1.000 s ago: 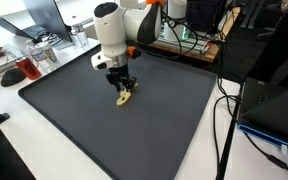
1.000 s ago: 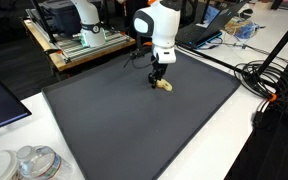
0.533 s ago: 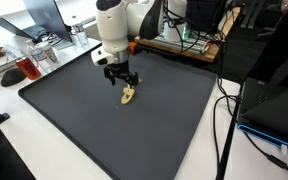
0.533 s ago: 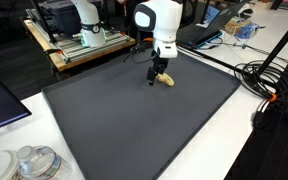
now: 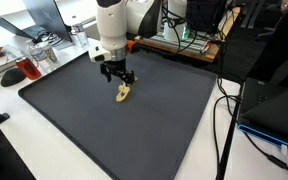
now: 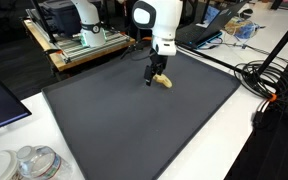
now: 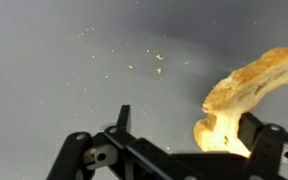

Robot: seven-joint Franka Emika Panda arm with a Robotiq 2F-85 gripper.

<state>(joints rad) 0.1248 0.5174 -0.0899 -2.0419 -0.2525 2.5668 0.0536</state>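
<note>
Dark grey mat covers most of white table. Monitor at far corner, red item just beside mat edge. Black cables trail along table side, black box near them. Wooden bench with gear behind table. Clear jars at near corner. Even indoor light.

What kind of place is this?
Probably a robotics lab: a robot arm stands on a wooden bench, and loose cables lie beside the mat.
</note>
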